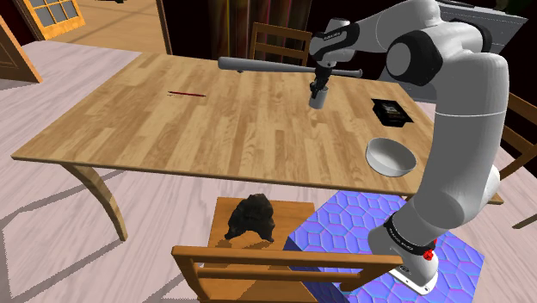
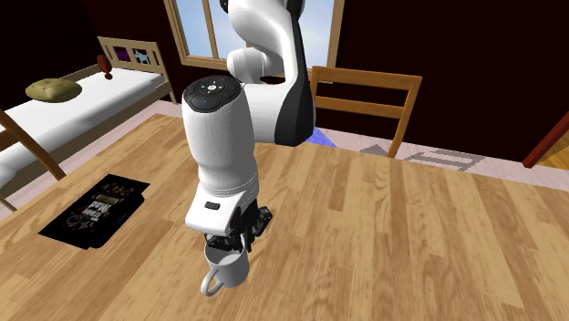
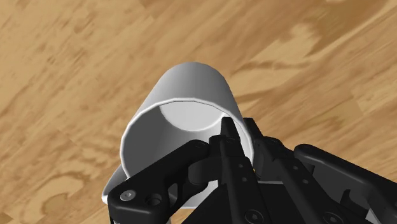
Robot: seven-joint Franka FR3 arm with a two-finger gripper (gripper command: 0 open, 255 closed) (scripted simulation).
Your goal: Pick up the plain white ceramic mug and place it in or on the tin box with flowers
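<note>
gripper (image 3: 239,130): black, closed down to a narrow gap and pinching the wall of the mug (image 3: 184,102) at its rim, one finger inside the opening and one outside.
mug: pale grey-white, hanging below the gripper with its mouth toward the hand; upper middle-right of the shoulder view, lower middle of the second exterior view; whether its base touches the table cannot be told.
handle (image 3: 113,184): on the side of the mug away from the fingers.
box (image 1: 390,111): dark, flat, pale pattern on top; lies on the table, well apart from the mug, toward the right of the shoulder view.
bowl (image 1: 391,157): pale, near the table's right edge, below the box in the shoulder view.
bat (image 1: 267,66): grey, lying along the far part of the table.
table (image 1: 172,129): light wood planks.
chair (image 1: 258,267): wooden, bottom middle of the shoulder view, with a black lump (image 1: 250,217) on the seat.
stand (image 1: 353,232): blue patterned, lower right.
</note>
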